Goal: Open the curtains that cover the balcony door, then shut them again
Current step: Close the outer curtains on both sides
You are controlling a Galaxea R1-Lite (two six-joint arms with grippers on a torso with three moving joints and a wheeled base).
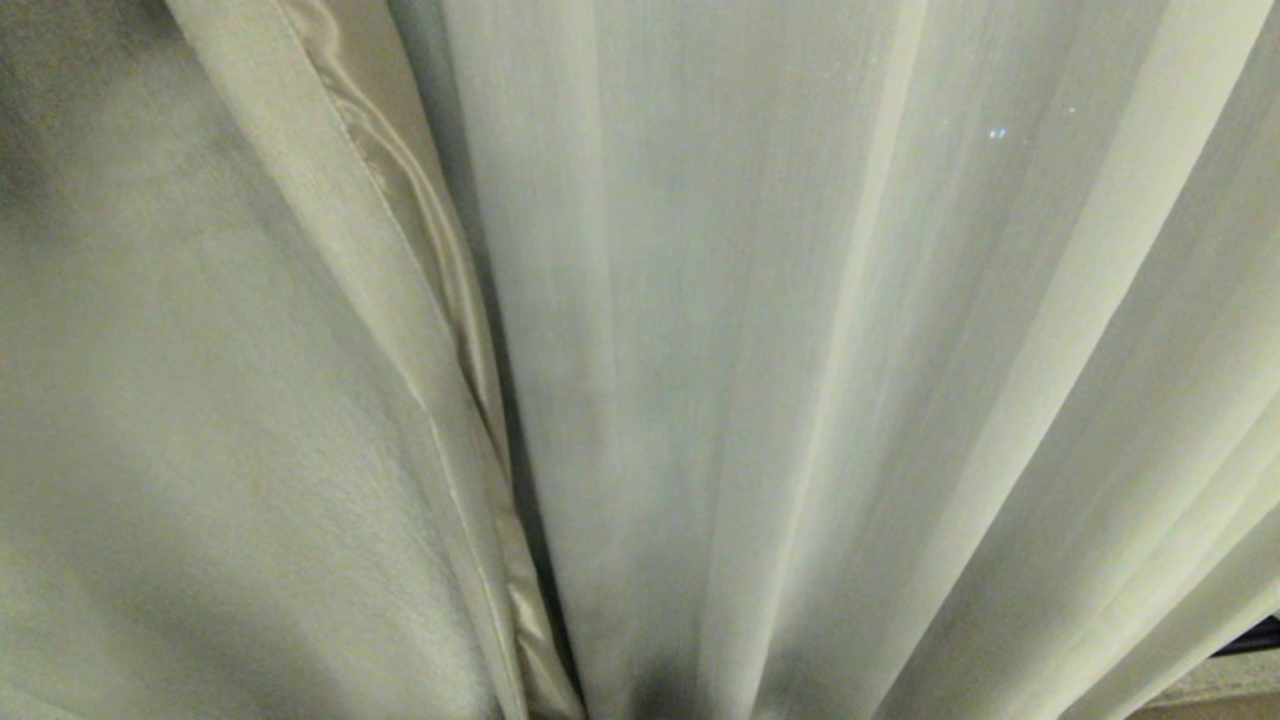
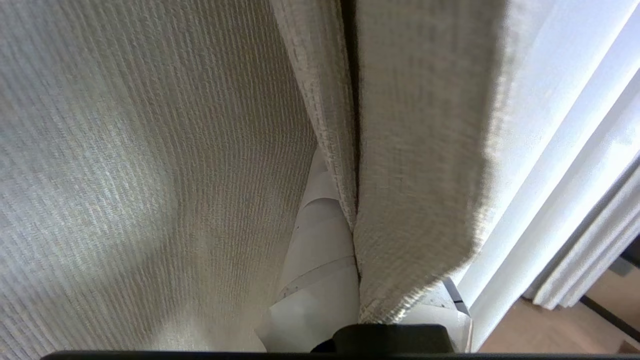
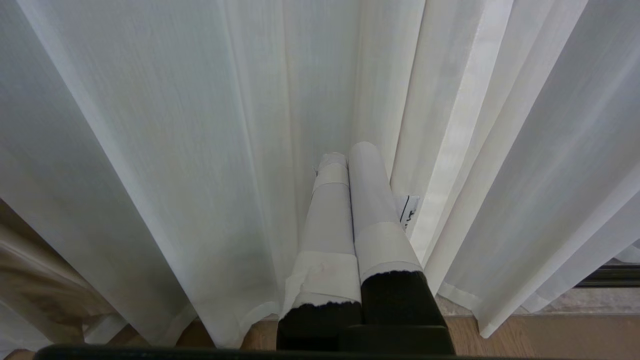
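Note:
The curtains fill every view. The coarse woven opaque curtain (image 1: pixel 200 400) hangs at the left of the head view, its shiny hemmed edge (image 1: pixel 440 260) beside the thin sheer curtain (image 1: pixel 800 350). In the left wrist view my left gripper (image 2: pixel 353 225) is shut on a fold of the opaque curtain (image 2: pixel 420 150); one white taped finger (image 2: pixel 320 260) shows, the other lies mostly under the cloth. My right gripper (image 3: pixel 350 160) is shut with nothing between its taped fingers, its tips against the sheer curtain (image 3: pixel 200 125). The balcony door is hidden behind the curtains.
Wooden floor (image 3: pixel 550 335) shows under the sheer curtain's hem, with a pale sill and a dark strip (image 3: pixel 607 275) behind it. A small white label (image 3: pixel 407 210) hangs on the sheer beside the right fingers. Neither arm appears in the head view.

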